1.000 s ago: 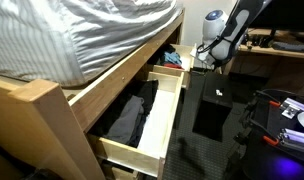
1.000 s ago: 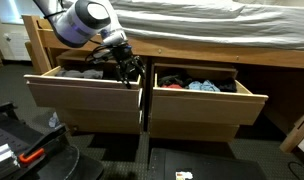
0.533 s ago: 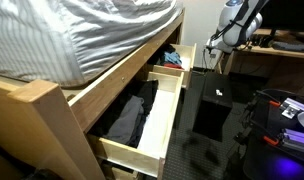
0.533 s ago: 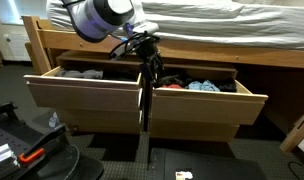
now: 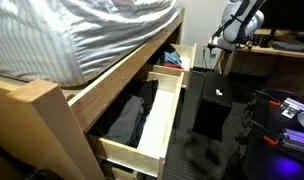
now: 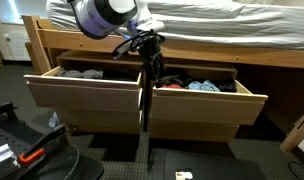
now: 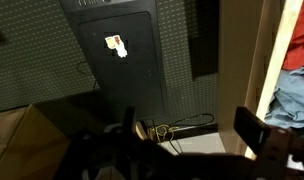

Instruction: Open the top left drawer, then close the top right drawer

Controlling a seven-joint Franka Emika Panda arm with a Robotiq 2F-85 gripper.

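Note:
Both pine drawers stand pulled out under the bed. The top left drawer (image 6: 84, 92) holds black clothing and shows as the long near drawer in an exterior view (image 5: 160, 112). The top right drawer (image 6: 197, 106) holds blue and mixed-colour clothes; it is the far drawer in an exterior view (image 5: 173, 68), and its pine edge (image 7: 265, 60) shows in the wrist view. My gripper (image 6: 150, 46) hangs out in front of the right drawer. Its fingers (image 7: 192, 130) are spread apart with nothing between them.
The bed frame with a striped mattress (image 6: 222, 20) lies above the drawers. A black box (image 5: 212, 105) stands on the floor in front of the right drawer, also in the wrist view (image 7: 117, 45). A yellow cord (image 7: 162, 130) lies on the floor. Robot equipment (image 6: 17, 140) sits nearby.
My gripper has moved across in front of the right drawer, rising a little. The drawers have not moved.

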